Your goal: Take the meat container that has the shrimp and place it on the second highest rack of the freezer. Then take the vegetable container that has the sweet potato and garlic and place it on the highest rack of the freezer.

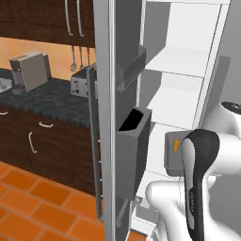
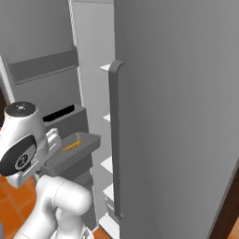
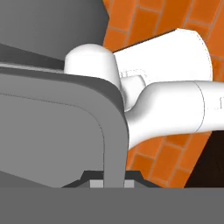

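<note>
Claw [image 3: 111, 183] is closed on the rim of the grey tray [image 2: 70, 156]; arm hides part of it; shrimp [image 2: 71, 146] inside.

Orange tiled floor [image 1: 28, 197], dark wood cabinets [image 1: 42, 141], dark speckled counter [image 1: 52, 96]

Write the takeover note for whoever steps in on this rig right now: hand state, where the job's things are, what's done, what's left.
Hand: shut on the rim of the meat container, held up in front of the open freezer.
Shrimp: lying in that container.
Racks: the white shelves inside look bare; the container is not yet on any of them.
Done: shrimp container picked up and brought to the freezer.
Left: set it on the second highest rack, then fetch the sweet potato and garlic container and put it on the highest rack.
</note>
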